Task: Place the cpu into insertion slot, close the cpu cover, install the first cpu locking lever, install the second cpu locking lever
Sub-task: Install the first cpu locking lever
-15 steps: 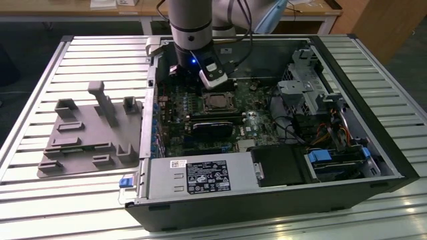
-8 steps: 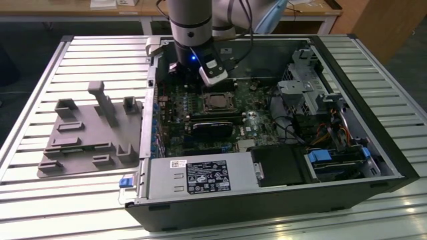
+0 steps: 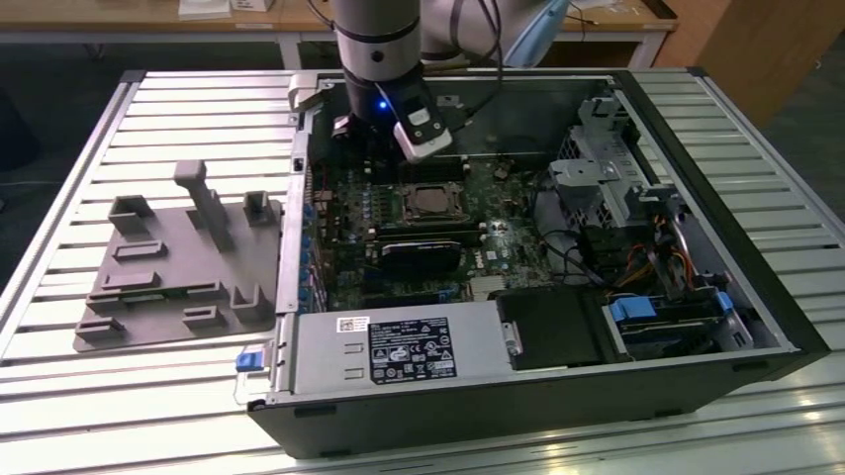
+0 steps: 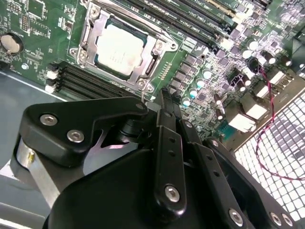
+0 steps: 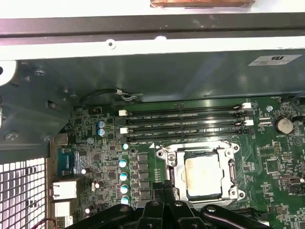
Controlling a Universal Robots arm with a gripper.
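Gripper (image 4: 164, 95) clenched, with nothing seen between its fingers, just beside the cpu.

In both wrist views the black fingers (image 5: 163, 188) meet tip to tip over the green board (image 4: 38, 28), next to a corner of the cover (image 4: 89, 36). The cover lies flat, framing the silver cpu (image 4: 119, 47). A thin wire lever (image 4: 143, 94) stands at the fingertips. In the exterior view the arm (image 3: 376, 49) reaches down into the open case (image 3: 739, 297).
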